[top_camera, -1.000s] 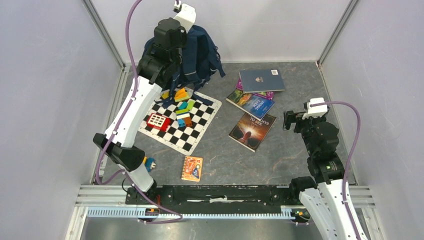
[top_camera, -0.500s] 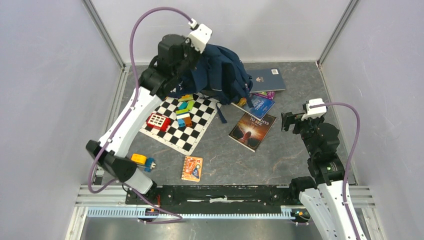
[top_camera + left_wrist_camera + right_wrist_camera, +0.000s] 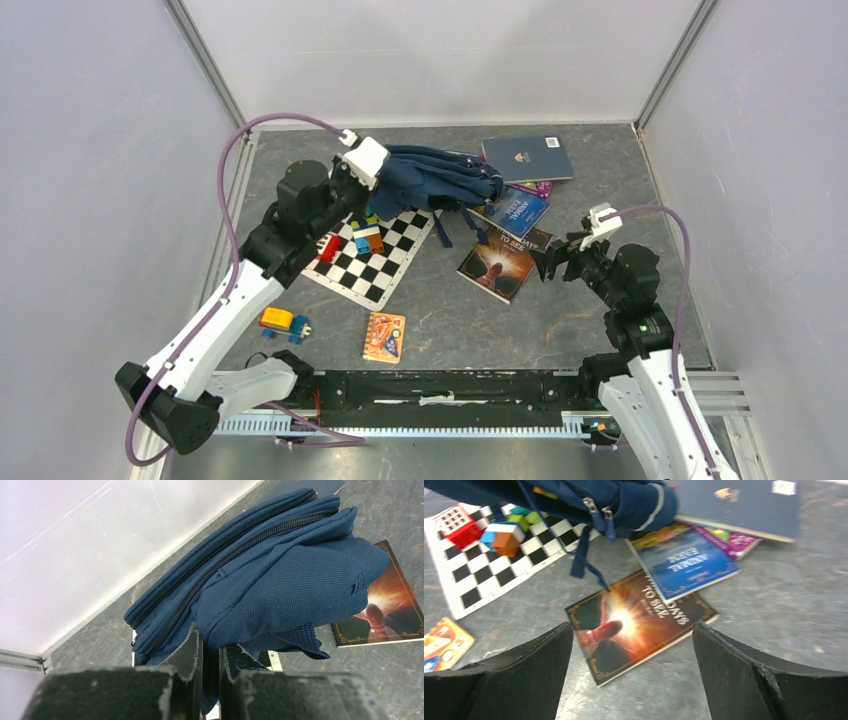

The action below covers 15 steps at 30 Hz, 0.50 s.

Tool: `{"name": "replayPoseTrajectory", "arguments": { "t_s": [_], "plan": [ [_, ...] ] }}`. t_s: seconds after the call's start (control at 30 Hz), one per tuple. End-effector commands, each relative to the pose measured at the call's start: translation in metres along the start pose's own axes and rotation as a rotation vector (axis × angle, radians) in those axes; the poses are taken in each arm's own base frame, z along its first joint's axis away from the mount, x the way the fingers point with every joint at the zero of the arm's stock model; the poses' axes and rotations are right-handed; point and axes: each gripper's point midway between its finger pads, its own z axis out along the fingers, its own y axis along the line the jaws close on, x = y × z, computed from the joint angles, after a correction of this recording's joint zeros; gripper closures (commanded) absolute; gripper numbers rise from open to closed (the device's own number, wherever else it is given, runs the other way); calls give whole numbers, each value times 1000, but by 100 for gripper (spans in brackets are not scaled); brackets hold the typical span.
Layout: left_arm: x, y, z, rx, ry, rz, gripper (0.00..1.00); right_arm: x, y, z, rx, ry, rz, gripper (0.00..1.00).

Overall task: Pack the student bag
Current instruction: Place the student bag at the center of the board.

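left tool (image 3: 210, 652) pinching woven navy student bag (image 3: 290, 575) fabric, right tool (image 3: 631, 635) gaping wide near glossy rectangular book (image 3: 644, 611)

Top cam: high, well back on near side of bag (image 3: 440, 178), looking down. Left wrist cam: hard against bag, facing along it. Right wrist cam: low, well off to its right, facing it. All three share bag plus dark book (image 3: 505, 262) beside it.
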Motion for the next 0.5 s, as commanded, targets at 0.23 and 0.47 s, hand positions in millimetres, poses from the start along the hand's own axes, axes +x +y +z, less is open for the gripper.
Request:
{"name": "replayPoseTrajectory", "arguments": {
  "t_s": [0.23, 0.47],
  "plan": [
    [-26, -12, -16, 18, -204, -169, 98, -6, 51, 27, -324, -153, 6, 17],
    [-18, -14, -12, 7, -205, -207, 98, -7, 57, 64, -302, -159, -61, 25]
  ]
}}
